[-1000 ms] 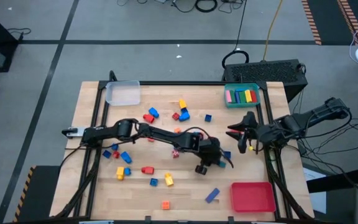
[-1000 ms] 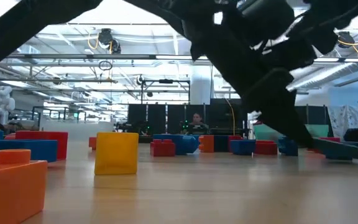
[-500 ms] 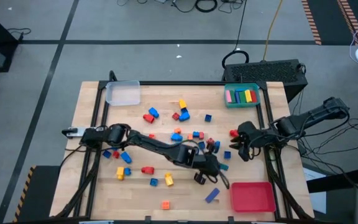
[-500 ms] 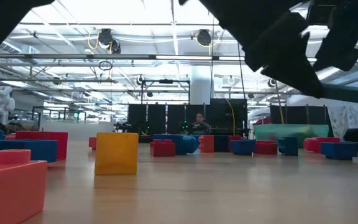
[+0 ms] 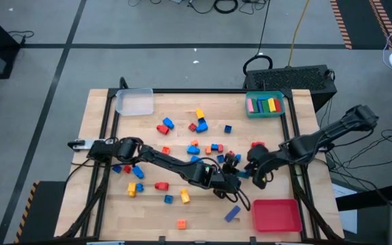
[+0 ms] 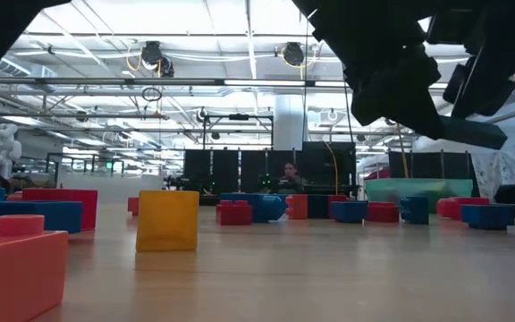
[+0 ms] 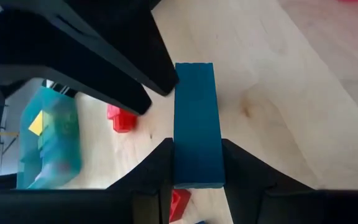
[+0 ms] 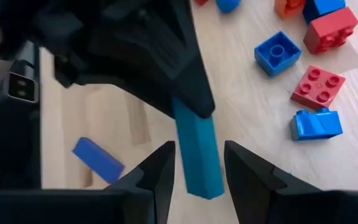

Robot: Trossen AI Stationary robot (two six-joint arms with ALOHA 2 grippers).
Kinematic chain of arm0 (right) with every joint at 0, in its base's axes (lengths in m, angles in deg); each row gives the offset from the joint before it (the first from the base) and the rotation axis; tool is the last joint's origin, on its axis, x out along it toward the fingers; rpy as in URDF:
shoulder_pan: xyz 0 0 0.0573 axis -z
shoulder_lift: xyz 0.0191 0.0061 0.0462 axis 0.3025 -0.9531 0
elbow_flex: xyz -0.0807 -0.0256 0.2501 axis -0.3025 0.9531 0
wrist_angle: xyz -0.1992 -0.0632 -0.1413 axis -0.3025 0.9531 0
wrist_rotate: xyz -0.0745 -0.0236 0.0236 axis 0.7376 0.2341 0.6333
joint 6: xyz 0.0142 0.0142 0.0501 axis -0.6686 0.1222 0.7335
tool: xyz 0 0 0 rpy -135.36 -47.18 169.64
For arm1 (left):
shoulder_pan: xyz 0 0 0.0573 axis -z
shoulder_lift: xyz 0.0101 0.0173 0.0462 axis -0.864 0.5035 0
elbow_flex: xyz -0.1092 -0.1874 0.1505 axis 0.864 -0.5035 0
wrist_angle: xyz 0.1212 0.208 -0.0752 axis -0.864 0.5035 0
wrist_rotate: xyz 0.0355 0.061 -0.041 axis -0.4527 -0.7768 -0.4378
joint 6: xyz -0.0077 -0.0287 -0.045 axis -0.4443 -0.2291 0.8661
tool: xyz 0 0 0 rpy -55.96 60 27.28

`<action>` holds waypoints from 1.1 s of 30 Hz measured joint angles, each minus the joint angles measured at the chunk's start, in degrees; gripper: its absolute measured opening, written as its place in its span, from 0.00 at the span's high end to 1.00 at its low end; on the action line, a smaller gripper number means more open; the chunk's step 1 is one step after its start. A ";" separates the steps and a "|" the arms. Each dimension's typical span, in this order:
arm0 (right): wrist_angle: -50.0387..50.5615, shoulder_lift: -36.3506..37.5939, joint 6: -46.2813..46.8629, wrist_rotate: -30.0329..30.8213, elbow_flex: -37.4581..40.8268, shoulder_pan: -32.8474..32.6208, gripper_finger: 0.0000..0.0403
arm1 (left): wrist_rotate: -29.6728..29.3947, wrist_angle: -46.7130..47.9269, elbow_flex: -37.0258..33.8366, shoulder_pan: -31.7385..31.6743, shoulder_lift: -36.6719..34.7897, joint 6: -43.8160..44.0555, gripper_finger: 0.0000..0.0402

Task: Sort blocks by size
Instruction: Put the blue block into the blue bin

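Observation:
My left gripper [image 7: 197, 146] is shut on a long blue bar [image 7: 195, 118], near the middle right of the table [image 5: 231, 182]. In the low view the bar [image 6: 472, 132] hangs clear above the wood. My right gripper [image 8: 199, 148] stands open close to the bar's free end [image 8: 199, 168], which shows between its fingers in the right wrist view. In the left wrist view both of its fingers [image 7: 157, 78] lie to one side of the bar. Loose blocks [image 5: 199, 126] lie scattered on the table. My left gripper pinches the bar's two long sides [image 7: 197, 171] between its fingers, at one end. The bar sticks out ahead along the fingers, which slant downward. It is lifted clear of the table. My right gripper: I cannot tell whether a fingertip touches the bar's far end.
A red tray [image 5: 276, 214] sits at the near right, with another blue bar [image 5: 232, 213] beside it. A teal tray [image 5: 265, 104] with coloured bars is at the far right, and a clear tray [image 5: 135, 101] at the far left. A yellow block [image 6: 168, 219] stands near the low camera.
My left gripper has gone a little toward the table's near edge, risen and rolled. The blue bar has come up from near the tabletop to hang clear. My right gripper has sunk and moved toward the left gripper and the bar's free end.

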 joint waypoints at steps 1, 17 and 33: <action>0.06 -0.55 -0.03 0.00 0.00 0.00 0.70 | 0.00 -0.13 0.00 0.06 0.00 -0.02 0.73; -0.94 -3.58 -5.13 -4.50 -0.02 -0.04 0.75 | -1.92 -5.12 0.02 0.59 0.02 -5.01 0.73; -1.02 -3.58 0.09 0.07 0.03 0.99 0.92 | -2.86 -3.65 0.09 -0.04 -0.20 -2.10 0.47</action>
